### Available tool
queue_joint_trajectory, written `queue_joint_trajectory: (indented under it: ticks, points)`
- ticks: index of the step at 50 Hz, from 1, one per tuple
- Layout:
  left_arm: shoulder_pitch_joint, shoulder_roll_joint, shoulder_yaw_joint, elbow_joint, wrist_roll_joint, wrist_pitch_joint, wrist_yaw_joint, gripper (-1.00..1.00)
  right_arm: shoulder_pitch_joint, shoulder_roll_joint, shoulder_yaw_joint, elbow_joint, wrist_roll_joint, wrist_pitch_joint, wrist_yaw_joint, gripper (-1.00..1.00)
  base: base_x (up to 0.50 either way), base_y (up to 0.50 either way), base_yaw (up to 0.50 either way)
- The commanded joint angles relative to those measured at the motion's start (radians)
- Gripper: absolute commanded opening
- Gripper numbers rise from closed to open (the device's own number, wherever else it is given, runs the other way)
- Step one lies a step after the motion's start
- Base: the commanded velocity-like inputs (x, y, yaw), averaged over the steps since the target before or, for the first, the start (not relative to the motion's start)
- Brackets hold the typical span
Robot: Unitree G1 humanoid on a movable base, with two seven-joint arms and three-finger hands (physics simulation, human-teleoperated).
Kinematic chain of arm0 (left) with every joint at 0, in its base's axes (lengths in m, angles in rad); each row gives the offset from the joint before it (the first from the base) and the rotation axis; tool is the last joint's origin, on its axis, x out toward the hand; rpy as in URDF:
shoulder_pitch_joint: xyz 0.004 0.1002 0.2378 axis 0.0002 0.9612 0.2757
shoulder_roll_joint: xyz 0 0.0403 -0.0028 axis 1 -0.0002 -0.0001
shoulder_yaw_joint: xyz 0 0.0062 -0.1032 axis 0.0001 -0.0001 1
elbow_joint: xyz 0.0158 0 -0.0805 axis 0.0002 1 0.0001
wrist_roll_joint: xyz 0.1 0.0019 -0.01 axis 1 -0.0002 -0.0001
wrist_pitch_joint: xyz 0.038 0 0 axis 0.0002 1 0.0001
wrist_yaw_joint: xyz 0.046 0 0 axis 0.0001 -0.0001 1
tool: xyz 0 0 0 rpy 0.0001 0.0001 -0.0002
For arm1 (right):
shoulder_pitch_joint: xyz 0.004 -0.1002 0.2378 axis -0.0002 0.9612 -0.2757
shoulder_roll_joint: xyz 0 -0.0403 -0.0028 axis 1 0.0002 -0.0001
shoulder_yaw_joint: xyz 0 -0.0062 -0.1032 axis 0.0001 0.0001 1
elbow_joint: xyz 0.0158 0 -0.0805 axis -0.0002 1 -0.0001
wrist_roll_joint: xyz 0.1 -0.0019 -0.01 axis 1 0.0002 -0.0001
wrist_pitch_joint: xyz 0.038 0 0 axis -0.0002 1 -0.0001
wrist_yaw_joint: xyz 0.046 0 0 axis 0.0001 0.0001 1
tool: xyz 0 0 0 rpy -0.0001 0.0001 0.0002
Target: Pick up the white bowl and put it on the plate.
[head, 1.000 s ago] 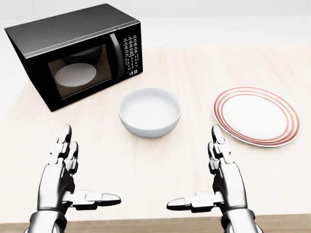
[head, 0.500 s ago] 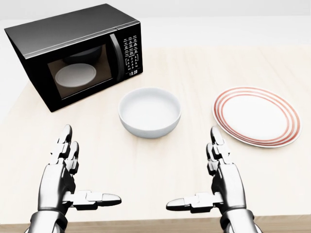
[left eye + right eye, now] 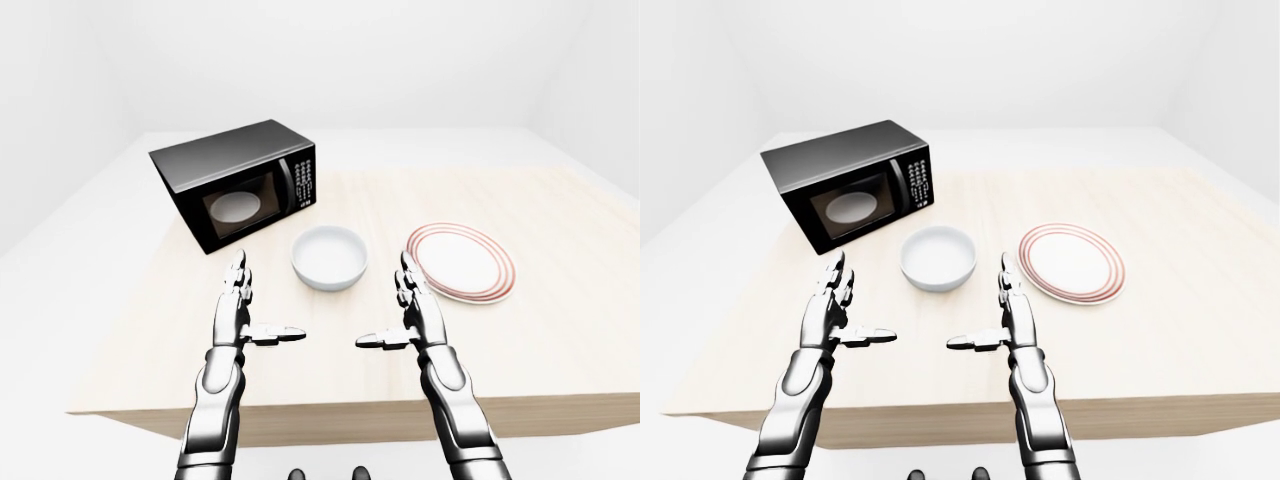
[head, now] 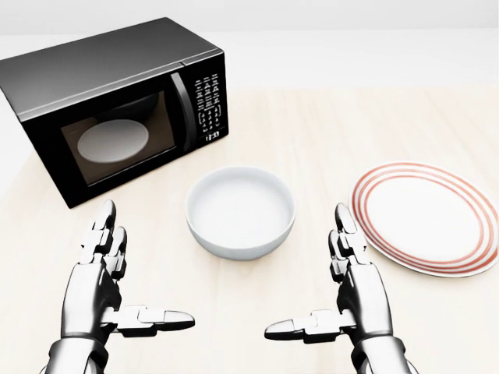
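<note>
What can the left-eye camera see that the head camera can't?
Only the left-eye view shows the table's near edge, the forearms and the white walls behind. Only the head view shows the microwave keypad buttons clearly. Both show the white bowl, the plate, and the open left hand and right hand holding nothing.

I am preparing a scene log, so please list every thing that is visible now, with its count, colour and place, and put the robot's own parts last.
white bowl: one, white, empty, middle of the head view, on the table.
plate: one, white with red rings, right of the bowl, empty.
microwave: one, black, door closed, upper left of the head view.
table: one, light wood, under everything.
left hand: one, silver, open, lower left, touching nothing.
right hand: one, silver, open, lower right, touching nothing.
</note>
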Motion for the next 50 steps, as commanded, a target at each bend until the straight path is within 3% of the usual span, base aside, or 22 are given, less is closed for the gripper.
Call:
queue_joint_trajectory:
  ticks: [1, 22, 27, 32, 35, 46, 50]
  points:
    - [0.000, 0.000, 0.000, 0.000, 0.000, 0.000, 0.000, 1.00, 0.002, 0.001, 0.002, -0.002, 0.003, 0.002, 0.002, 1.00, 0.24, -0.03, 0.00]
    - [0.000, 0.000, 0.000, 0.000, 0.000, 0.000, 0.000, 1.00, 0.002, 0.001, 0.006, -0.009, -0.012, -0.001, -0.001, 1.00, 0.18, -0.01, 0.00]
    - [0.000, 0.000, 0.000, 0.000, 0.000, 0.000, 0.000, 1.00, 0.002, 0.000, 0.007, -0.007, -0.018, -0.014, -0.004, 1.00, 0.10, 0.00, 0.00]
    - [0.000, 0.000, 0.000, 0.000, 0.000, 0.000, 0.000, 1.00, 0.000, -0.004, 0.002, -0.028, -0.022, 0.002, -0.003, 1.00, 0.00, 0.00, 0.00]
    - [0.000, 0.000, 0.000, 0.000, 0.000, 0.000, 0.000, 1.00, -0.001, -0.003, 0.003, -0.015, -0.024, -0.009, -0.003, 1.00, 0.00, 0.00, 0.00]
    - [0.000, 0.000, 0.000, 0.000, 0.000, 0.000, 0.000, 1.00, -0.025, -0.016, -0.011, -0.025, -0.062, 0.023, -0.009, 1.00, 0.00, 0.00, 0.00]
    - [0.000, 0.000, 0.000, 0.000, 0.000, 0.000, 0.000, 1.00, -0.061, -0.044, -0.017, -0.028, -0.178, 0.040, -0.039, 1.00, 0.00, 0.00, 0.00]
